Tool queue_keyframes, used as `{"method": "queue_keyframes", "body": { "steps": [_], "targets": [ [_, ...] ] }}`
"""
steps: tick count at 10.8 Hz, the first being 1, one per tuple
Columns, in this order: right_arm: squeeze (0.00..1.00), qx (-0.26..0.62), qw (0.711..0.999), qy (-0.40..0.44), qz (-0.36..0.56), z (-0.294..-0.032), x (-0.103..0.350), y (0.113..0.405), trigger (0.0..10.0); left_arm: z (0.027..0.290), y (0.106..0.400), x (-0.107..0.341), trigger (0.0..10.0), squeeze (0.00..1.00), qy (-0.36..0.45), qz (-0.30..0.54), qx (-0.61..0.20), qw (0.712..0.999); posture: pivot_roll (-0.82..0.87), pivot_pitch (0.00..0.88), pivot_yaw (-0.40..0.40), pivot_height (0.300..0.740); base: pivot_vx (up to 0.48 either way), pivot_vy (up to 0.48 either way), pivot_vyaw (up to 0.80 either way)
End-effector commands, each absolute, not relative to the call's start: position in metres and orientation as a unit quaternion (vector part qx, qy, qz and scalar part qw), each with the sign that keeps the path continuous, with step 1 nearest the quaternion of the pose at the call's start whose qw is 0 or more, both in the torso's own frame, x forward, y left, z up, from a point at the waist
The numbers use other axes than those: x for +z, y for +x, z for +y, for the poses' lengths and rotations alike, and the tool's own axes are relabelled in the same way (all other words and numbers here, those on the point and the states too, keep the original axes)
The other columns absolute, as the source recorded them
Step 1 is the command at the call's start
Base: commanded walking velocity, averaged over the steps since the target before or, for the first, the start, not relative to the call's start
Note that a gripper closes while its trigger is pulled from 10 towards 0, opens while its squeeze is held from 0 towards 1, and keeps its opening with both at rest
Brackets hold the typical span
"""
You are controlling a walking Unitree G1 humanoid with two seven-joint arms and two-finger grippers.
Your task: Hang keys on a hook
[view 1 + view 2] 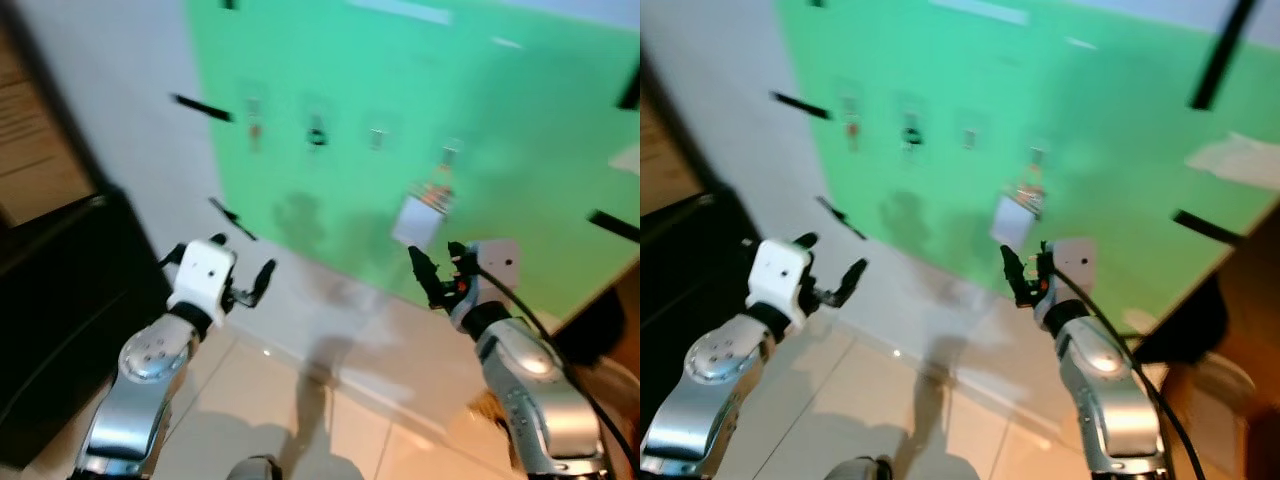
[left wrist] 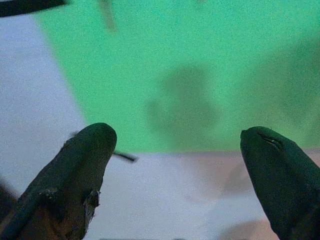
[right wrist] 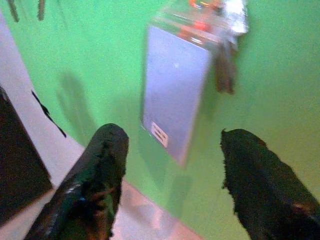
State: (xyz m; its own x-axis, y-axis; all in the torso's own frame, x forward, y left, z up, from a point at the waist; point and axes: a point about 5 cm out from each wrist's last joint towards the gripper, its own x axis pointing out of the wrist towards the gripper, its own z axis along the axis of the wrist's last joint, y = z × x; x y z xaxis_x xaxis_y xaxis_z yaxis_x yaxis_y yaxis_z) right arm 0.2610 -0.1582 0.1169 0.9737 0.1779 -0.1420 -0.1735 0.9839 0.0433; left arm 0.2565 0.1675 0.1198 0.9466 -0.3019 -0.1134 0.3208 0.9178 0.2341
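Observation:
On the green wall (image 1: pixel 520 120) runs a row of small hooks (image 1: pixel 377 137). A bunch of keys (image 3: pixel 226 47) with a white card tag (image 3: pixel 172 100) hangs from the rightmost hook (image 1: pixel 449 152). My right gripper (image 3: pixel 174 135) is raised just below and in front of the tag, open and apart from it, with nothing between its fingers (image 1: pixel 420 265). My left gripper (image 2: pixel 175 140) is held up further left, facing the bare wall under the other hooks. It is open and holds nothing.
A black cabinet (image 1: pixel 60 300) stands close on the left. Wooden furniture (image 1: pixel 610 315) sits at the right edge. The lower wall is white above a pale tiled floor (image 1: pixel 300 410). Two other hooks carry small items (image 1: pixel 317 131).

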Motion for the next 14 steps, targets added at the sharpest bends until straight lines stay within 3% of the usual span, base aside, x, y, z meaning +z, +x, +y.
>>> {"method": "queue_keyframes", "body": {
  "steps": [1, 8, 9, 12, 14],
  "targets": [
    [1.0, 0.068, 0.995, -0.008, 0.069, -0.164, 0.115, 0.261, 10.0, 0.167, 0.257, 0.123, 10.0, 0.0, 0.133, 0.027, -0.151, 0.979, -0.03, 0.0, -0.03, 0.74, 0.0, 0.0, 0.8],
    [1.0, 0.087, 0.991, 0.048, 0.085, -0.15, 0.099, 0.258, 10.0, 0.178, 0.253, 0.115, 10.0, 0.0, 0.14, 0.032, -0.084, 0.986, 0.0, 0.0, -0.04, 0.74, 0.0, 0.0, 0.8],
    [1.0, 0.106, 0.991, 0.022, 0.078, -0.146, 0.099, 0.257, 10.0, 0.176, 0.253, 0.117, 10.0, 0.0, 0.133, 0.029, -0.089, 0.987, -0.01, 0.0, -0.033, 0.74, 0.0, 0.0, 0.0],
    [1.0, 0.051, 0.993, 0.051, 0.095, -0.159, 0.093, 0.256, 10.0, 0.176, 0.253, 0.116, 10.0, 0.0, 0.132, 0.026, -0.087, 0.987, -0.01, 0.0, -0.038, 0.74, 0.0, 0.0, 0.0],
    [1.0, 0.058, 0.992, 0.052, 0.1, -0.159, 0.093, 0.254, 10.0, 0.178, 0.255, 0.116, 10.0, 0.0, 0.123, 0.028, -0.074, 0.989, -0.02, 0.0, -0.03, 0.74, 0.0, 0.0, 0.28]
  ]
}}
